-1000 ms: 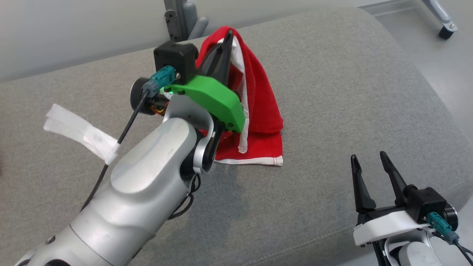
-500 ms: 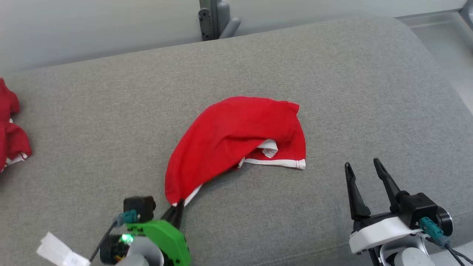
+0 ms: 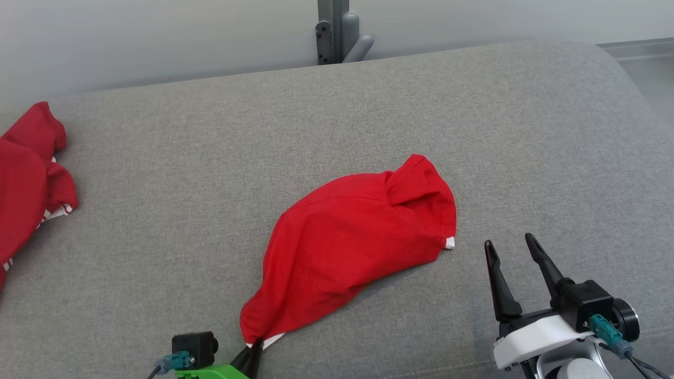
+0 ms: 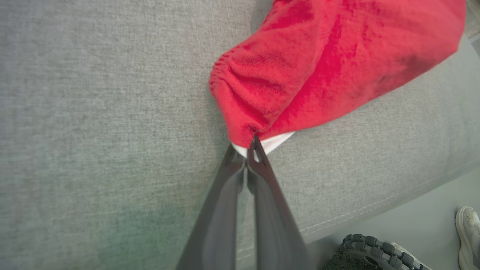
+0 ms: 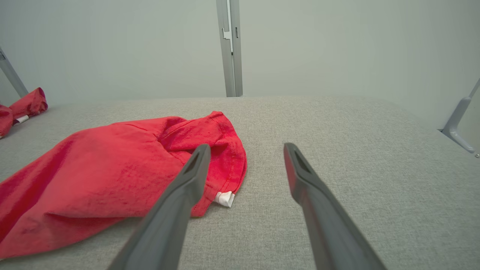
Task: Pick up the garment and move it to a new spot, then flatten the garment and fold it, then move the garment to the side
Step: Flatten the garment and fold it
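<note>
**Progress at this moment.** The red garment [image 3: 358,237] lies near the middle of the grey cushion [image 3: 474,131], stretched along a line from 7 o'clock to 1 o'clock in the head view. The left pincer [image 3: 255,348], at the garment's 7 o'clock end, is closed on a bunched corner. The left wrist view shows the two fingertips [image 4: 258,157] pressed together on red cloth and a sliver of white hem [image 4: 277,140]. The right pincer [image 3: 509,240] stands apart from the garment at its 4 o'clock side, jaws wide and holding nothing. The right wrist view shows its fingers low over the cushion, just beside the garment's edge.

The body of the garment rests on the cushion, so the first step, moving it to a new spot, seems to be at or near its end. Flattening is not done: a flap [image 3: 416,181] is doubled over at the 1 o'clock end, the cloth is gathered towards the held corner, and a white tab [image 3: 449,242] shows from under the 3 o'clock edge. No fold is made, and the move aside is also left. A second red cloth [image 3: 26,179] lies well apart at the 9 o'clock edge.
</note>
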Available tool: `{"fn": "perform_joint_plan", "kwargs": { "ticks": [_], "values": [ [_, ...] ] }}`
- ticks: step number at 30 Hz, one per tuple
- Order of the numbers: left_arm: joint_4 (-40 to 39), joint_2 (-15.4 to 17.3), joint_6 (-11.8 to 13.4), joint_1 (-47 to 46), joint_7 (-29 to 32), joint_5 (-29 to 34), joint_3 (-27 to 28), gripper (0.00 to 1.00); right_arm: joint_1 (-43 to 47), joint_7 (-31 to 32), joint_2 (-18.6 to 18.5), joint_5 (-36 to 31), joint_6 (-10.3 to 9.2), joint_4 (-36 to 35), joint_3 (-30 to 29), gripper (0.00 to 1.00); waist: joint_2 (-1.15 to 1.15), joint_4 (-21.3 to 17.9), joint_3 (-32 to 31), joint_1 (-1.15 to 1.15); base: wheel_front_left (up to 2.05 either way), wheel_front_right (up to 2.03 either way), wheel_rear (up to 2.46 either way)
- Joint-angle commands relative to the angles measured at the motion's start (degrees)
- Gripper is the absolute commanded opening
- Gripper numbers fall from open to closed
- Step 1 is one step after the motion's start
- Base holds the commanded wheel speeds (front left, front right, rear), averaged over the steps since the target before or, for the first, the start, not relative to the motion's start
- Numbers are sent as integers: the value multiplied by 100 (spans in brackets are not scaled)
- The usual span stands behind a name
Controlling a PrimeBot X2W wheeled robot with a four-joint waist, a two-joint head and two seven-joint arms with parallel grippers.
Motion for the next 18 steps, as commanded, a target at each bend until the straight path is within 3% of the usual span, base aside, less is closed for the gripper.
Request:
{"fn": "perform_joint_plan", "kwargs": {
  "ticks": [1,8,16,18],
  "values": [
    [-49,-17,-39,89,-31,-35,17,100,60,-1,-19,-43,-8,13,21,100,0,4,-13,0,0,0,0],
    [-436,236,165,263,-79,-22,89,100,59,-1,-24,-18,-8,5,53,100,0,-34,-12,0,0,0,0],
    [-1799,1280,1257,590,73,353,186,100,52,-1,-19,32,-8,-60,-23,100,0,-128,110,0,0,0,0],
    [-2253,1424,1408,427,126,583,143,100,22,-1,-15,33,-8,-61,-8,100,0,-156,155,0,0,0,0]
  ]
}}
